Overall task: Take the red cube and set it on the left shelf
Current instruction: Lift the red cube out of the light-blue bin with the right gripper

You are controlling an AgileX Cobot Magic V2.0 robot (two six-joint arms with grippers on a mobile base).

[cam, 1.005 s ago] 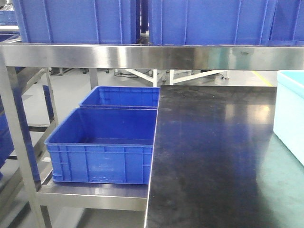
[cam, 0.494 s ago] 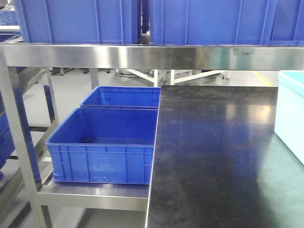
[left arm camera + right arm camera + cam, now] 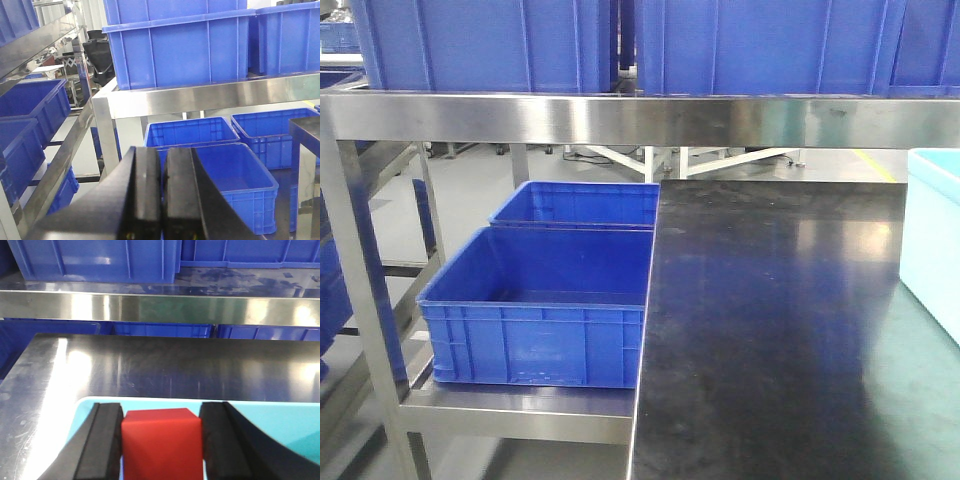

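Note:
In the right wrist view the red cube (image 3: pixel 161 442) sits squeezed between the two black fingers of my right gripper (image 3: pixel 161 426), above a light blue tray (image 3: pixel 260 422). My left gripper (image 3: pixel 162 170) is shut and empty, its pads pressed together, and faces the left shelf (image 3: pixel 210 94) with its blue bins (image 3: pixel 235 172). Neither gripper nor the cube shows in the front view. There the steel left shelf (image 3: pixel 510 410) holds a blue bin (image 3: pixel 545 300) beside the black table (image 3: pixel 770 330).
Large blue crates (image 3: pixel 490 40) stand on the upper steel shelf (image 3: pixel 620 118). A second blue bin (image 3: pixel 578 205) stands behind the first. The light blue tray (image 3: pixel 932 240) stands at the table's right edge. Steel shelf posts (image 3: pixel 355 300) stand at left.
The front view has shifted very slightly; the bins and table stand as before. No gripper shows in it.

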